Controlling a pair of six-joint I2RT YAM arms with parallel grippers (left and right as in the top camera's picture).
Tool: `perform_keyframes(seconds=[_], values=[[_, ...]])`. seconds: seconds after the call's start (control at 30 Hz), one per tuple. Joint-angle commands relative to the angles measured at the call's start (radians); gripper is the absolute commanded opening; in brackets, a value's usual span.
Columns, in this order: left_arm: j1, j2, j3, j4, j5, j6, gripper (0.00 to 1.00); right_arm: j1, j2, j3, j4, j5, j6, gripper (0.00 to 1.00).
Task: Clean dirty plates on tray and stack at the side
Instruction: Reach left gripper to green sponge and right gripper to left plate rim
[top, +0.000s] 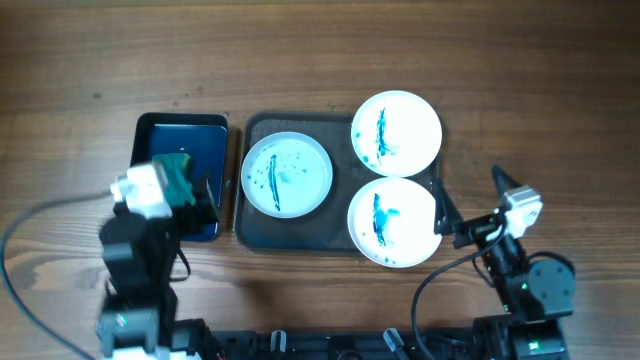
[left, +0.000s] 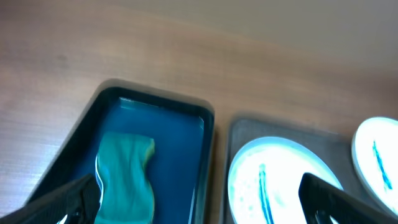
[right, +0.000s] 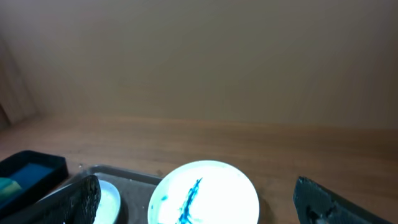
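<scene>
The blue tray (top: 190, 135) sat left of the tray, just beside it. A green cloth (left: 127, 177) lay in it. Overhead, the left wrist covered part of the cloth and the blue tray's near-left corner. The left wrist view was blurred, and the cloth ran off its bottom edge. The left gripper (left: 199, 186) hung over the blue tray with its fingers (left: 71, 199) spread wide, gripping nothing. The cloth lay by the finger at frame left; contact not readable.

The tray (top: 290, 232) was mid-table with all three plates on it, each streaked blue.
- The left plate (top: 287, 175) sat fully inside the rim.
- The far plate (top: 396, 133) overhung the far right corner.
- The near plate (top: 392, 222) overhung the near rim.
- Far plate and near plate met edge to edge; couldn't tell whether they touched or overlapped.

The right gripper (right: 198, 186) was at the tray's right end, fingers wide apart, empty. Overhead, one finger was just beside the near plate's right edge; touch or gap not readable. The right wrist view had one streaked plate centred and cut off at the bottom. I couldn't tell for sure whether it was the far or the near one. The left plate showed only as a sliver behind the finger at frame left, and the blue tray was clipped at the left edge.
</scene>
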Motion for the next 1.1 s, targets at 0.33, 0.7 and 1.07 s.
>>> perform_keyframes(seconds=[0.33, 0.7, 1.07], values=[[-0.005, 0.613, 0.676, -0.518, 0.266, 0.044, 1.00, 0.005, 1.043, 0.967, -0.722, -0.202, 0.039, 1.00], [-0.003, 0.659, 0.675, -0.515, 0.142, -0.071, 1.00, 0.303, 1.441, 1.171, -0.824, -0.101, 0.220, 0.76], [-0.003, 0.767, 0.675, -0.555, -0.005, -0.174, 0.97, 0.426, 1.848, 1.311, -0.896, -0.043, 0.084, 0.32]])
